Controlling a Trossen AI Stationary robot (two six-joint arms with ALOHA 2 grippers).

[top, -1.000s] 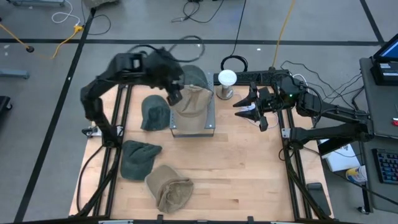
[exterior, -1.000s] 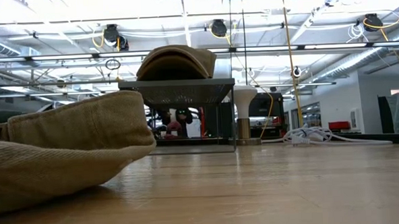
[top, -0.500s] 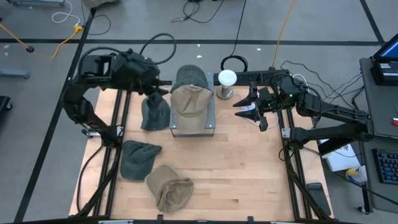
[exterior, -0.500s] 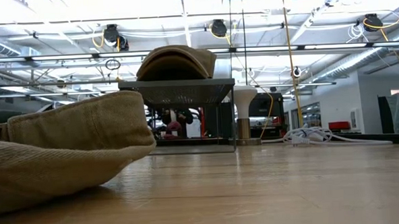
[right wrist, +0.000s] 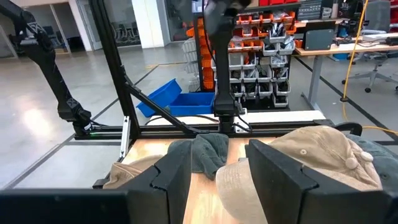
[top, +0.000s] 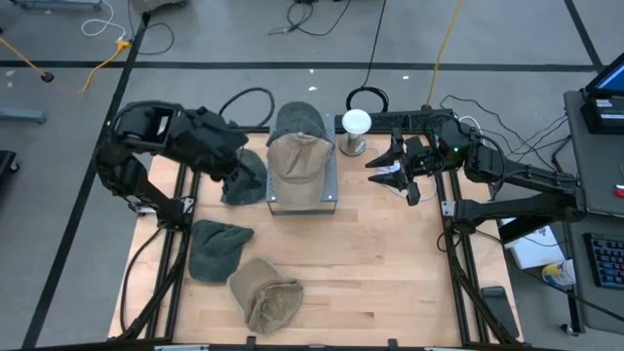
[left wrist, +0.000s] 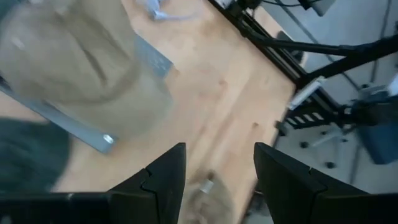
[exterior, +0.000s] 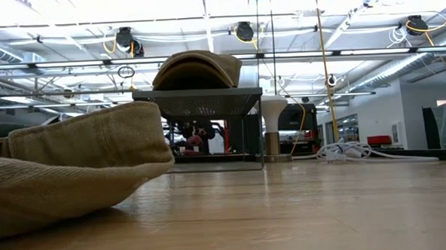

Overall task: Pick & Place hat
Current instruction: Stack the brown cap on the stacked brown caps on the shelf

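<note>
My left fingers point(left wrist: 214, 180), spread and empty, hover near the dark green hat point(top: 244, 175) at nine o'clock of the tan hat point(top: 297, 161) on the rack point(top: 302, 200), so a careless reach could snag and drag off that tan hat, while my right fingers point(top: 387, 174), also parted with nothing between them, wait at three o'clock.

Place: robotics lab or workshop (large open hall)
Floor: grey concrete point(top: 507, 39), cables point(top: 312, 15) trailing
Ceiling: exposed ducts point(exterior: 401, 64), strip lights point(exterior: 90, 14)
Storage: parts bins point(right wrist: 264, 37) on racks, blue crate point(right wrist: 180, 101)
Bench: wooden table point(top: 380, 253), black frame point(top: 468, 263)
</note>
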